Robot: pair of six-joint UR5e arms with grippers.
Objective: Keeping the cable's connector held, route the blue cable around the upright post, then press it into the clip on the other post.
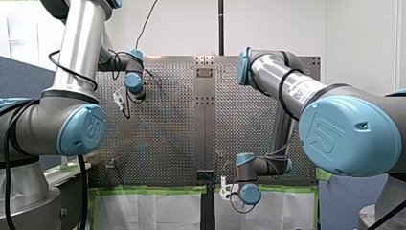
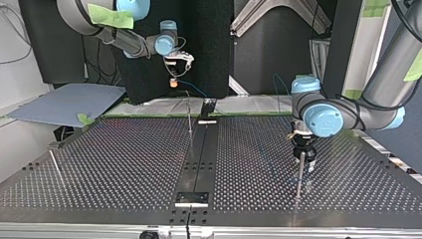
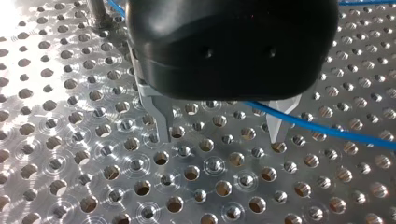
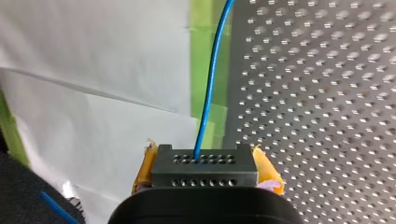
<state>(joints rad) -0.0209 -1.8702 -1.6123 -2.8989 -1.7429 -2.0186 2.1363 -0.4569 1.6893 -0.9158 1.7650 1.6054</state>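
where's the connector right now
In the right wrist view the connector is clamped between my right gripper's yellow pads, off the table's edge over white paper, blue cable running from it.

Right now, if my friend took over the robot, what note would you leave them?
Left claw: open, close over the table, next to a post. It grips nothing.
Right claw: shut on the plug, held past the table's edge over the paper.
Blue cable: leaves the plug and runs across the table under the left claw.
Done: the plug is held.
Left: I cannot tell if the cable goes around the post, and I see no clip holding it. So expect to loop the cable around the post and press it into the clip.
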